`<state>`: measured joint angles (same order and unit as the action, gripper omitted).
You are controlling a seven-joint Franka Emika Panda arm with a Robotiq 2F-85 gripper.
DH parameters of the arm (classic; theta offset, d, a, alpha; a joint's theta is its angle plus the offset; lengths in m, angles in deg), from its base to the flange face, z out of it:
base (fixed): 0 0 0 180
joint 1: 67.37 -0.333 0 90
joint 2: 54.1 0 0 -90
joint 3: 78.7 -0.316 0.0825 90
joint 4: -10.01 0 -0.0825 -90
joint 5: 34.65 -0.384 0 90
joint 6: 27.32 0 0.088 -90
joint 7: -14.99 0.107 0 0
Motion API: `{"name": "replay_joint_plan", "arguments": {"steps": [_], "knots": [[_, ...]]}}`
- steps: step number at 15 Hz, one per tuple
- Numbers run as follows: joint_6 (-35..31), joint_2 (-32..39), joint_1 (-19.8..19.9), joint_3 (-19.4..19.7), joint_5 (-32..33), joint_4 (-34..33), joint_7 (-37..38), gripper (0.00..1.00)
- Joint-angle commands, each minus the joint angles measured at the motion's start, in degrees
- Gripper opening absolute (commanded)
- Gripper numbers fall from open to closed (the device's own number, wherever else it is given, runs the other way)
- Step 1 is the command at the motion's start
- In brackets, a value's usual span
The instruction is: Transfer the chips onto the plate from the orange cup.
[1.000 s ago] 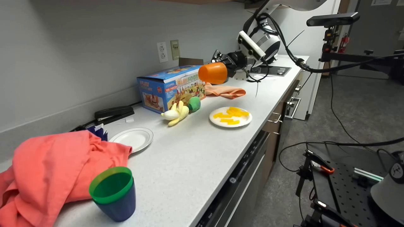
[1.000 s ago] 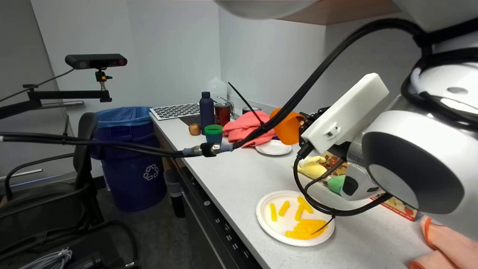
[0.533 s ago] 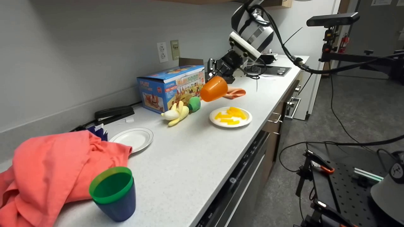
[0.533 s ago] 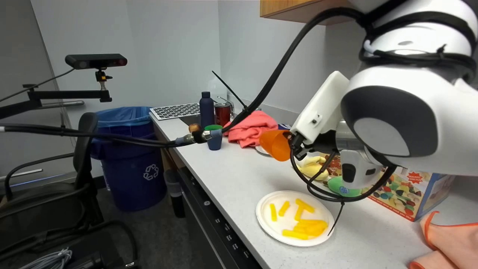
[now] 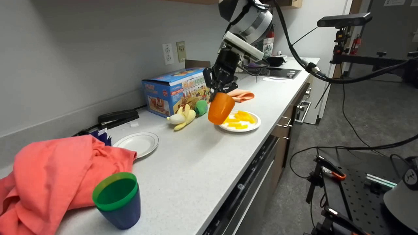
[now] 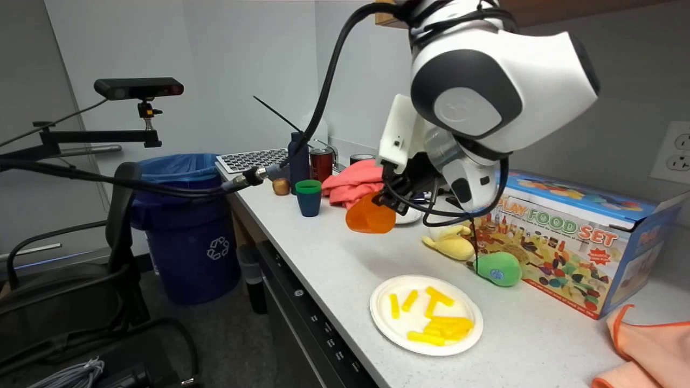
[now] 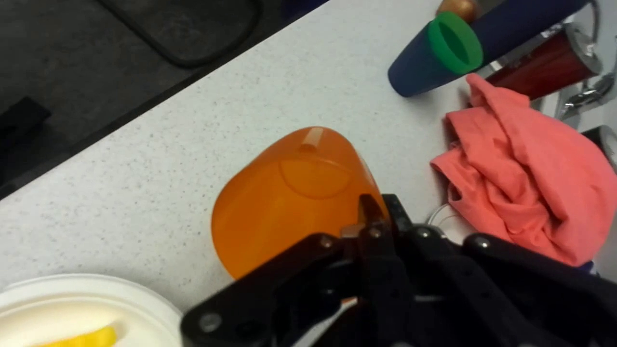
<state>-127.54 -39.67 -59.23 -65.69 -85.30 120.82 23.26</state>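
The claw (image 7: 383, 209) was pinched closed on the side of the orange cup (image 5: 221, 109), holding it tilted above the worktop (image 6: 323, 237) near the round white plate (image 6: 404, 327). Yellow chips (image 6: 452, 326) lay on that plate.

orange cup (image 5: 221, 109), white plate (image 6: 400, 326), yellow chips (image 6: 450, 327), speckled white counter (image 7: 154, 168)

A grey wall (image 5: 81, 65) is rising behind a white countertop (image 5: 173, 176) and carrying 1 outlet (image 5: 168, 54) and 1 switch (image 5: 181, 51), side by side. Dark floor (image 5: 378, 120) is stretching below. In an exterior view, a black chair (image 6: 119, 221) is partly hiding a blue recycling bin (image 6: 186, 264).
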Motion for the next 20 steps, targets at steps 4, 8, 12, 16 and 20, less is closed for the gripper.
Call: {"name": "replay_joint_plan", "arguments": {"steps": [4, 8, 12, 16, 20], "knots": [[-12.44, -8.14, -4.30, -4.12, 18.73, 6.29, 3.00, 0.01], [-20.14, -11.87, -5.60, -6.82, 30.09, 9.96, 4.55, 0.01], [-28.93, -15.27, -6.87, -9.41, 40.69, 14.68, 5.59, 0.01], [-40.06, -16.77, -7.83, -11.77, 50.75, 18.58, 7.90, 0.01], [-46.30, -15.58, -8.35, -13.31, 56.52, 20.13, 11.05, 0.01]]}}
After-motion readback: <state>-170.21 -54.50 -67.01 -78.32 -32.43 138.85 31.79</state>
